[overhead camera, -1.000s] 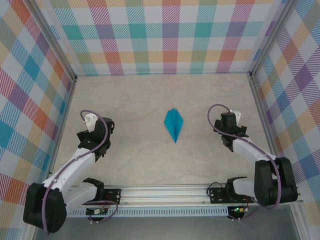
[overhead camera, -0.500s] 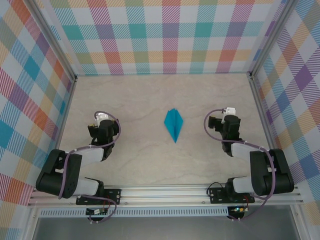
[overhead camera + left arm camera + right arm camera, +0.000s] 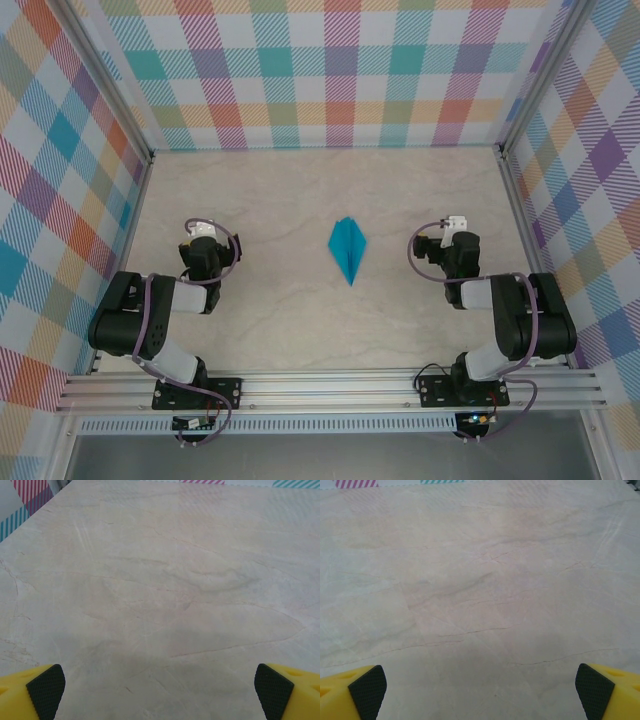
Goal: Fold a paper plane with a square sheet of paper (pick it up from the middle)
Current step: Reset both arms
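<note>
Since a second ago both arms have moved their grippers a little farther out from their bases, while the paper plane (image 3: pixel 347 248) has stayed where it lay. Nearest is the aluminium rail (image 3: pixel 330 385) carrying the two bases, and beyond it the marbled table (image 3: pixel 300 320), with nothing standing between either arm and the plane. The left gripper (image 3: pixel 205 240) sits at the left and the right gripper (image 3: pixel 455 240) at the right, both about as far out as the plane, which lies flat midway between them, well apart from each, its sharp tip pointing near. Both grippers are spread wide, holding and touching nothing; each wrist view has yellow fingers (image 3: pixel 46 692) (image 3: pixel 365 690) at its bottom corners over bare tabletop. Farthest off stand the checked walls (image 3: pixel 340 70).
</note>
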Robot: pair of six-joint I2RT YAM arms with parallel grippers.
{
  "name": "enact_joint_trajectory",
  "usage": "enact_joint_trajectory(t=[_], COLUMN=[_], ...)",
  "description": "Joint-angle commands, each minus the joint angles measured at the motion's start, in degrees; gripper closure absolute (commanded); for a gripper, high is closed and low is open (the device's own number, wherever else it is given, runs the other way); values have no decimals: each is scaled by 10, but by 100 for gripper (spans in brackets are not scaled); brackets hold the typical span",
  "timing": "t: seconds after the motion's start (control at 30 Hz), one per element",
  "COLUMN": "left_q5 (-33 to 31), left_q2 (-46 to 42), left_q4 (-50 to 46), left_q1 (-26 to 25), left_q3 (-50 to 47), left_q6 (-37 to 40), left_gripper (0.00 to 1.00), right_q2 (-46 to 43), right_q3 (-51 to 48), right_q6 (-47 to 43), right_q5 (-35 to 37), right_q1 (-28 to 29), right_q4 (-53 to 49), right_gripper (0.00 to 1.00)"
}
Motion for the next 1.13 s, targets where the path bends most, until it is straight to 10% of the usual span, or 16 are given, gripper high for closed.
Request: enact_joint_trajectory(t=[0.0,1.1], left_q5=[12,12], left_q2=[1,0], left_q4=[12,12], left_q1=[6,5], left_q3=[8,8], left_q6=[-9,-8], left_gripper=[0,0], right_q2=[0,-1], right_q3=[13,16], right_q6=[19,14], right_q5=[19,11], right_q1=[-5,-4], right_q4=[22,17], right_gripper=[0,0])
